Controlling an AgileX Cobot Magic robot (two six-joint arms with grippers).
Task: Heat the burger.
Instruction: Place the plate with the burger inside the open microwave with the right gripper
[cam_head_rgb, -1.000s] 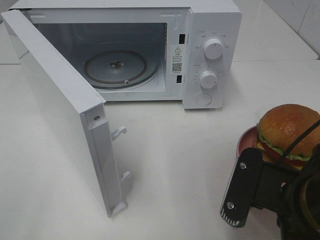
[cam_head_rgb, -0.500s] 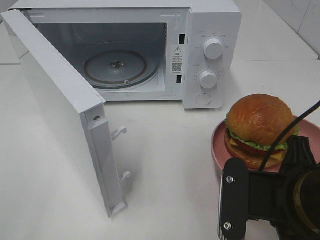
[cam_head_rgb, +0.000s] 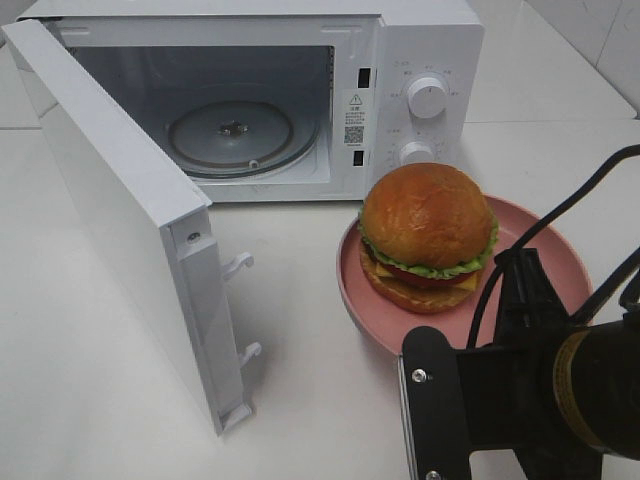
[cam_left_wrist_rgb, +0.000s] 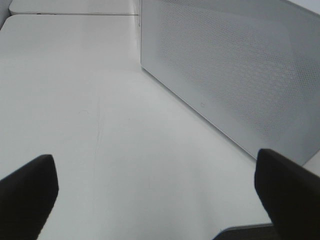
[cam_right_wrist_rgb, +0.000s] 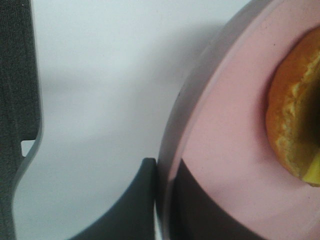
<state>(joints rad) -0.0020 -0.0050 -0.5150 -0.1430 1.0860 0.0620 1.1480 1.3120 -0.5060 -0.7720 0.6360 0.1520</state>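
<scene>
Burger (cam_head_rgb: 428, 225): seated on the pink plate (cam_head_rgb: 560, 262), just in front of the microwave (cam_head_rgb: 430, 40) controls; glossy domed bun, ruffled lettuce, red layer.
Plate: flat, round, smooth; judged to be used as a handle so that the soft burger is not squeezed.
Right hand (cam_right_wrist_rgb: 161, 200): clenched on the plate rim, a finger on either face.
Left hand (cam_left_wrist_rgb: 157, 195): spread wide, nothing grasped, kept clear near a perforated white panel (cam_left_wrist_rgb: 235, 75).
Door (cam_head_rgb: 110, 220): swung wide, so the cavity is exposed.
Turntable (cam_head_rgb: 230, 132): round glass, bare; judged the destination.
Table (cam_head_rgb: 320, 300): white, matte.
</scene>
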